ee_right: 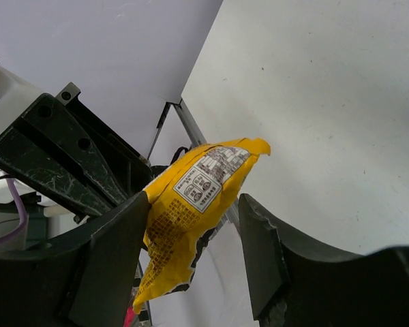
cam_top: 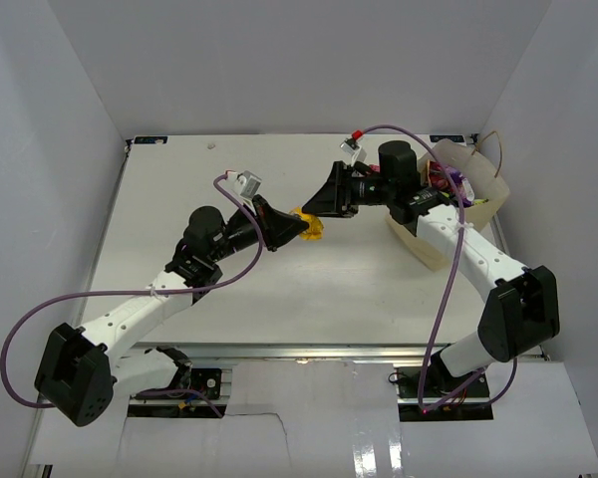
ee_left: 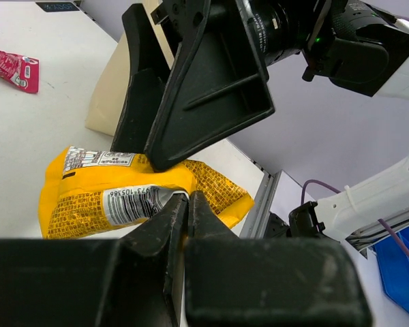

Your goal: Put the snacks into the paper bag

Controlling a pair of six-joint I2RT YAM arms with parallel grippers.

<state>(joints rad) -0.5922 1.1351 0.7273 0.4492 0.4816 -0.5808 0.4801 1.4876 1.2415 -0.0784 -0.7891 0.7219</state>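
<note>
The small yellow wrapper [cam_top: 310, 226] hangs above the middle of the table, pinched by its edge in my left gripper [cam_top: 301, 227], which is shut on it [ee_left: 187, 197]. My right gripper [cam_top: 317, 211] stands open around the wrapper's other end [ee_right: 191, 204]. Its left finger [ee_right: 119, 245] touches the foil, while a gap remains at the right finger [ee_right: 259, 252]. The tan paper bag [cam_top: 478, 189] stands at the right behind my right arm, with snacks [cam_top: 447, 179] showing in its mouth. A small pink-red wrapper [ee_left: 13, 70] lies on the table.
White walls close in the table on the left, back and right. My right arm's elbow and its purple cable [cam_top: 448, 279] pass in front of the paper bag. The table's front rail [cam_top: 309, 351] runs along the near edge.
</note>
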